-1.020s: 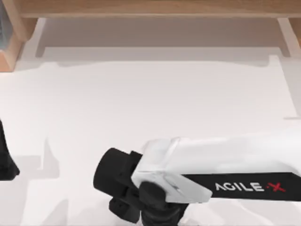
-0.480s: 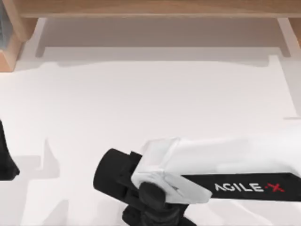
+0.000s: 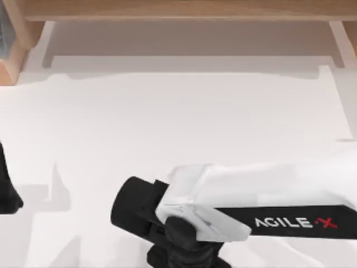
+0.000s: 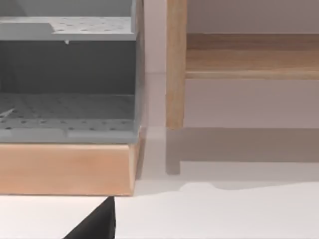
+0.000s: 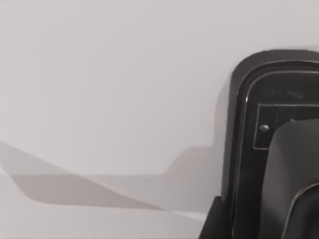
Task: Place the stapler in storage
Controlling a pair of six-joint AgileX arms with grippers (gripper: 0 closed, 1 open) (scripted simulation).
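The stapler (image 5: pixel 242 149), a black rounded oblong with a thin light-grey edge, lies on the white table, seen very close in the right wrist view. A dark rounded part (image 5: pixel 291 184) overlaps it there; whether it touches the stapler I cannot tell. In the top view my right arm reaches in from the right along the table's front edge, and its gripper (image 3: pixel 181 254) points down at the picture's lower border, hiding what lies beneath. My left gripper (image 3: pixel 6 192) is parked at the table's left edge.
A wooden shelf frame (image 3: pixel 178 10) runs along the back of the table. A grey perforated storage unit (image 4: pixel 70 89) sits on a wooden base (image 4: pixel 65 169) at the back left. A wooden post (image 4: pixel 176 64) stands beside it.
The right arm's black wrist and gripper shifted slightly toward the front edge and to the right a second ago, then held still. The left arm has not moved.
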